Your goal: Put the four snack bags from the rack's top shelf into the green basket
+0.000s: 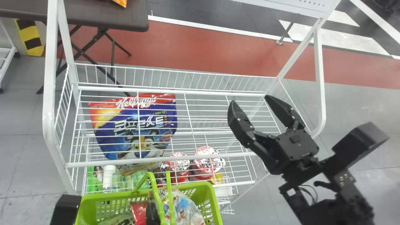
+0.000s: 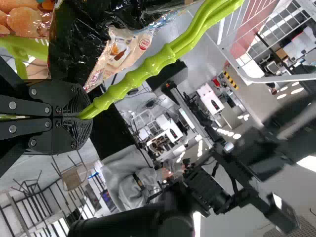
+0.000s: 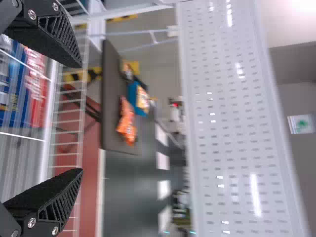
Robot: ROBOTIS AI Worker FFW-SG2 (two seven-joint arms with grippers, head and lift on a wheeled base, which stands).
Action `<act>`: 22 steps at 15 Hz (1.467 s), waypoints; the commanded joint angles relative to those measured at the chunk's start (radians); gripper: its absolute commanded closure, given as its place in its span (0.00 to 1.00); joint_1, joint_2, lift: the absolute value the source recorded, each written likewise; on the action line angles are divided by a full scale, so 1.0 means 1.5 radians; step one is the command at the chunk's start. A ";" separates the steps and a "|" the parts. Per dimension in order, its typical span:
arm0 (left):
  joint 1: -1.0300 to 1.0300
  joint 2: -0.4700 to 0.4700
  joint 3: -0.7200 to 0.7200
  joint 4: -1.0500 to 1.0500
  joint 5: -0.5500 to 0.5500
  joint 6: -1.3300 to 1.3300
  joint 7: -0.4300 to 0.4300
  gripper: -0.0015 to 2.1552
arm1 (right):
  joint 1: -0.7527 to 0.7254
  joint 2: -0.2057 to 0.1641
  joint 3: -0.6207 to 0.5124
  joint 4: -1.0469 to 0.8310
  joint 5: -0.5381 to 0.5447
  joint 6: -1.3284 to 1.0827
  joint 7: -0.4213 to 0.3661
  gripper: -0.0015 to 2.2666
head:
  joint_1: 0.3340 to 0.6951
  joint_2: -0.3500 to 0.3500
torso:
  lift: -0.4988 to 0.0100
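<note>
Basket point(image 1: 213, 200) sits before the near edge of the rack point(image 1: 48, 93), its long axis roughly along the top shelf point(image 1: 218, 92) and its mouth upward; placement presumably chosen for a short transfer. Left gripper point(image 2: 81, 117) has its jaws clenched on the green handle point(image 2: 158, 61), probably to keep the basket from swinging or sliding while the other arm works.

Task's things: snack bags lie in the basket. Pale printed bag point(image 1: 182, 209) is at its right side, long axis slanting from the far left towards the near right; red pack point(image 1: 139, 212) and dark pack point(image 1: 152, 207) are beside one another, long axes roughly away from the robot. Exact count cannot be told, as the packs overlap.

Right gripper point(image 1: 249, 99) is above the right part of the top shelf, jaws released and spread, nothing between them, pointing to the far side. Cereal pouch point(image 1: 134, 125) lies beneath the shelf wires, top edge to the far side; judged not a target.

Estimate: loading finished or nearly so. Next move probably calls for drawing the right arm back past the rack's frame. Risks: clipping the right-hand upright; basket tilting about its handle.
</note>
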 commanded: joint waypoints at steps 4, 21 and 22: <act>0.000 0.000 -0.001 0.000 0.000 0.000 0.000 0.72 | 0.011 0.004 0.072 0.078 0.027 -0.102 -0.049 0.03 | 1.00 0.00 | 0.98; 0.004 0.001 0.002 -0.005 0.000 0.000 -0.002 0.72 | 0.017 0.004 0.070 0.057 0.027 -0.076 -0.049 0.03 | 1.00 0.00 | 0.98; 0.004 0.000 0.002 -0.005 0.000 0.000 -0.002 0.72 | 0.017 0.004 0.069 0.057 0.026 -0.078 -0.049 0.03 | 1.00 0.00 | 0.98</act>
